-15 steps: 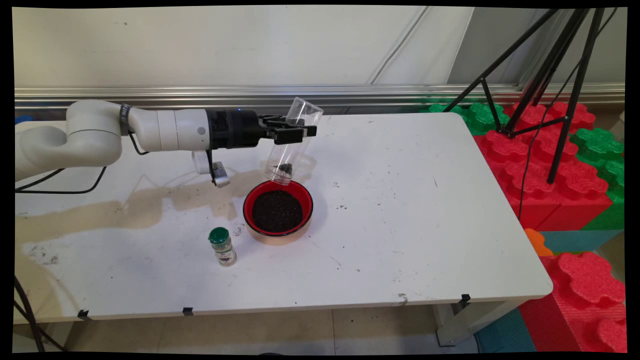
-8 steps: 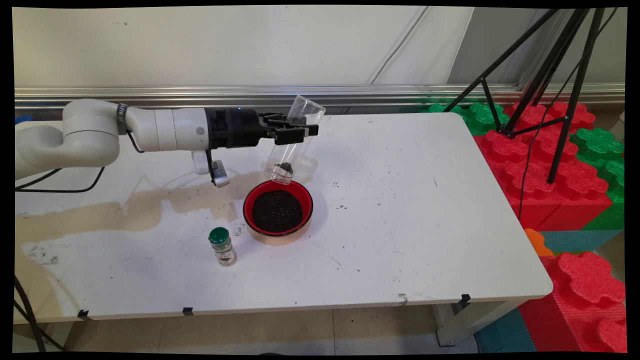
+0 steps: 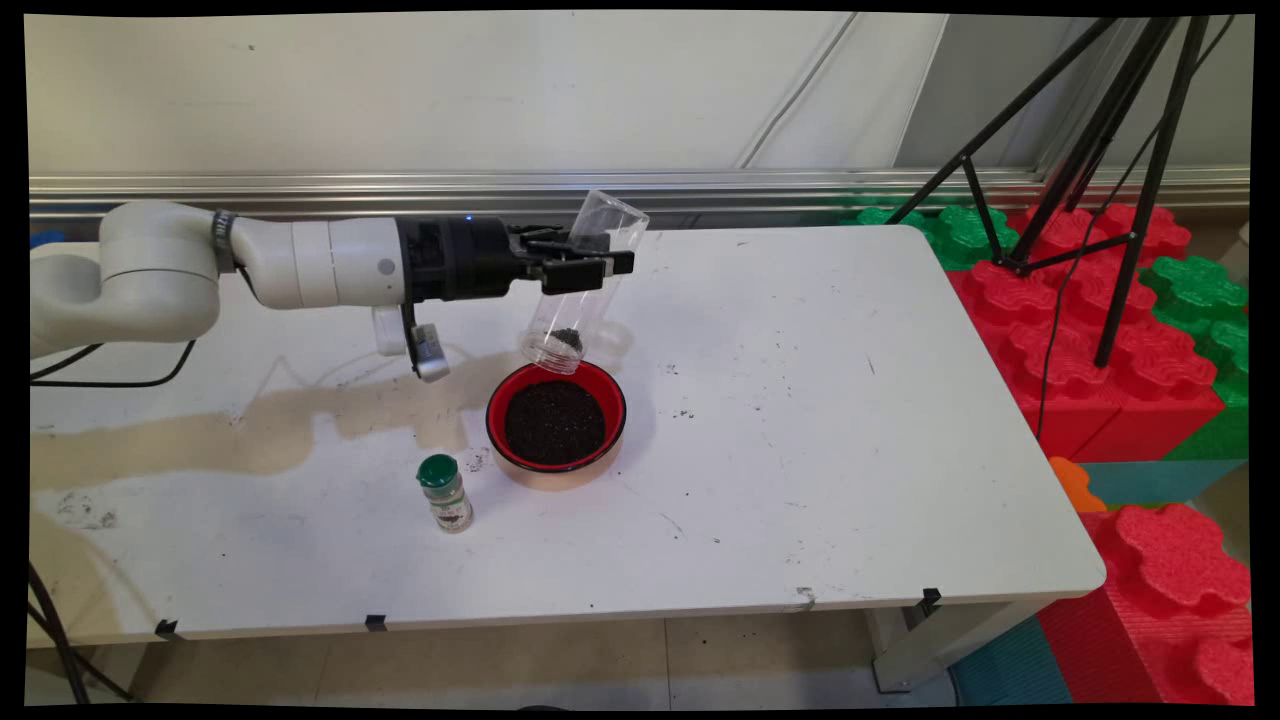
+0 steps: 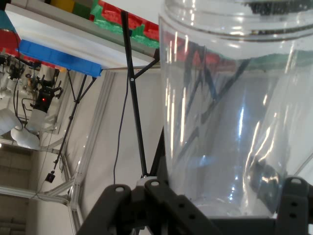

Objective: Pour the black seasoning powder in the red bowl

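gripper (image 3: 590,262) reaches in level from the left over the far half of the desk (image 3: 850,420), fingers (image 3: 585,270) closed on a clear plastic jar (image 3: 583,285), clamped around its upper half. jar is upended and tilted: long axis runs from the closed base, up and to the right near the wall side, down and to the left to the open mouth. mouth points down at the red bowl (image 3: 556,420) and hangs just above the bowl's far rim, no contact that i can see. a small clump of dark grains sits inside the jar right at the mouth. bowl stands on the desk near its middle, filled with the same dark grainy stuff, level dark surface inside the red rim. small spice bottle (image 3: 445,493) with a green cap stands upright on the desk, near the bowl on its left and nearer the front edge, apart from it. a few dark specks lie scattered on the desk right of the bowl. in the hand view the jar (image 4: 234,107) fills the right side, its clear wall rising from between the black fingers (image 4: 293,196) at the bottom, threaded neck at the top edge. black tripod (image 3: 1090,140) stands beyond the desk's right end on red and green foam blocks (image 3: 1150,370).
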### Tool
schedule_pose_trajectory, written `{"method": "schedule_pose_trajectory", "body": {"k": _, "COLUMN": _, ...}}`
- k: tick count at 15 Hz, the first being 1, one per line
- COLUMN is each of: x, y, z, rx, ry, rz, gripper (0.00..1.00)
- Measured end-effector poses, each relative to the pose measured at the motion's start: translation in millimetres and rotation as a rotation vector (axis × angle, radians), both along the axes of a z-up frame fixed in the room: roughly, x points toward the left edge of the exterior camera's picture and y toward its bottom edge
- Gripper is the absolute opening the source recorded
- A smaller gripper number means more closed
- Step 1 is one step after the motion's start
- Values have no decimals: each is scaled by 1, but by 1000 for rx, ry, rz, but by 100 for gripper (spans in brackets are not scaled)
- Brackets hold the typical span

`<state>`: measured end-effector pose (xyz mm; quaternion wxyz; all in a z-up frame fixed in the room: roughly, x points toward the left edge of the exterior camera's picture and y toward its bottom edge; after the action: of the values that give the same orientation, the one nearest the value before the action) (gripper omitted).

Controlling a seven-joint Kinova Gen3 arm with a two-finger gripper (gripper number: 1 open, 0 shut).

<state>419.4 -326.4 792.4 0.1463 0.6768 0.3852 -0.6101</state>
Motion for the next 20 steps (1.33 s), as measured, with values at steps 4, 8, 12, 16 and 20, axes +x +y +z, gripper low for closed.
{"method": "schedule_pose_trajectory", "body": {"k": 4, "x": 0, "y": 10, "z": 0, "rx": 5, "ry": 3, "rz": 1, "gripper": 0}}
{"method": "schedule_pose_trajectory", "body": {"k": 8, "x": 1, "y": 16, "z": -1, "rx": 10, "ry": 7, "rz": 4, "gripper": 0}}
{"method": "schedule_pose_trajectory", "body": {"k": 12, "x": 1, "y": 20, "z": -1, "rx": 12, "ry": 11, "rz": 6, "gripper": 0}}
{"method": "schedule_pose_trajectory", "body": {"k": 16, "x": 3, "y": 22, "z": -2, "rx": 20, "ry": 16, "rz": 15, "gripper": 0}}
{"method": "schedule_pose_trajectory", "body": {"k": 20, "x": 7, "y": 22, "z": 1, "rx": 90, "ry": 67, "rz": 56, "gripper": 0}}
